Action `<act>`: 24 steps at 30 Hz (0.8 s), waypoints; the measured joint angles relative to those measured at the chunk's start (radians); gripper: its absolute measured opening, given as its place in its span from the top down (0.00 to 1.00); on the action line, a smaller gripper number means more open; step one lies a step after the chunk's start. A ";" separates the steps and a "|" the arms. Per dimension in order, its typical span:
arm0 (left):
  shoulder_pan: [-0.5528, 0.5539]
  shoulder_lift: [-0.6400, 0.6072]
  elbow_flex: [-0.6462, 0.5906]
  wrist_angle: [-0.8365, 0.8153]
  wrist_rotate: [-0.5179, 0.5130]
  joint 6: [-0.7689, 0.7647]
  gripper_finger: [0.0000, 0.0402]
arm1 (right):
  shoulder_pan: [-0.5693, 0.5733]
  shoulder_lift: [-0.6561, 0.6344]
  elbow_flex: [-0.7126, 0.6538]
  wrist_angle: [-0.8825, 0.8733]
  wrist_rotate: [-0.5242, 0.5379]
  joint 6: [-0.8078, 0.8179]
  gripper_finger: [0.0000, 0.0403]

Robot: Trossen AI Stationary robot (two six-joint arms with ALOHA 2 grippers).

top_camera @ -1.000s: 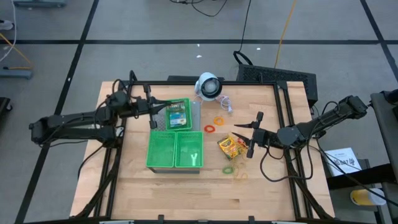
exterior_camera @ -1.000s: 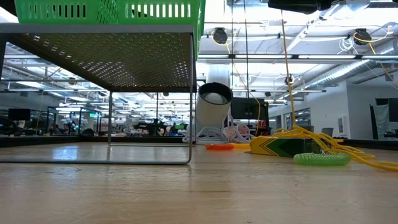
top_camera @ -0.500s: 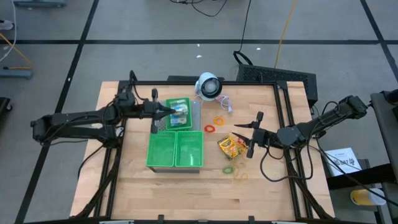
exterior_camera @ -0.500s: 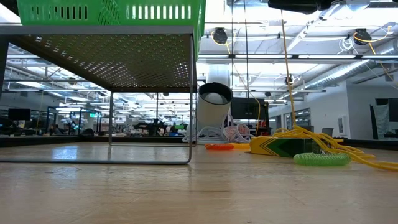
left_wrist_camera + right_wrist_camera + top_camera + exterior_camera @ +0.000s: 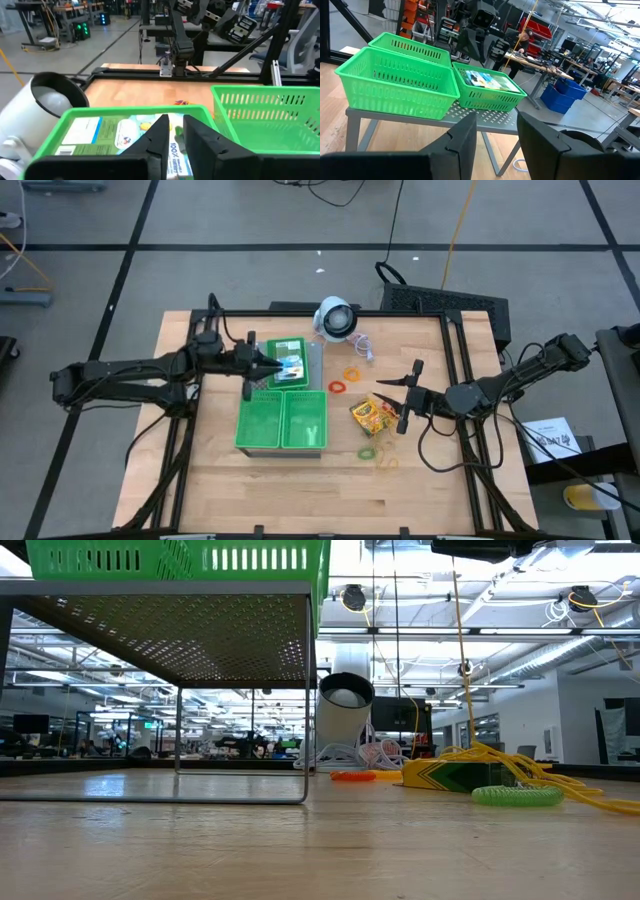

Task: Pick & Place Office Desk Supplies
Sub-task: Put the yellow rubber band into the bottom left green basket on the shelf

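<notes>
My left tool (image 5: 262,365) hangs over the far green tray (image 5: 287,364), fingers nearly together and gripping nothing that I can see, placed there because a printed pack already lies flat inside it. The two near trays (image 5: 282,420) look empty. My right tool (image 5: 408,397) waits released high above the bench by the crayon box (image 5: 371,415), rubber bands (image 5: 378,454) lying loose nearby.
</notes>
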 joint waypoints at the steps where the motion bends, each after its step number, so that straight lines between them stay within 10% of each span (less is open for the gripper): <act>1: -0.002 0.000 0.000 -0.002 0.000 0.000 0.82 | 0.000 0.000 0.000 0.000 0.000 0.000 0.68; 14: -0.002 -0.058 -0.001 0.211 -0.133 -0.033 0.81 | 0.000 0.000 0.000 -0.003 0.000 0.025 0.68; 24: -0.002 -0.064 -0.001 0.015 -0.334 0.008 0.81 | 0.000 0.000 0.000 -0.030 0.000 0.052 0.68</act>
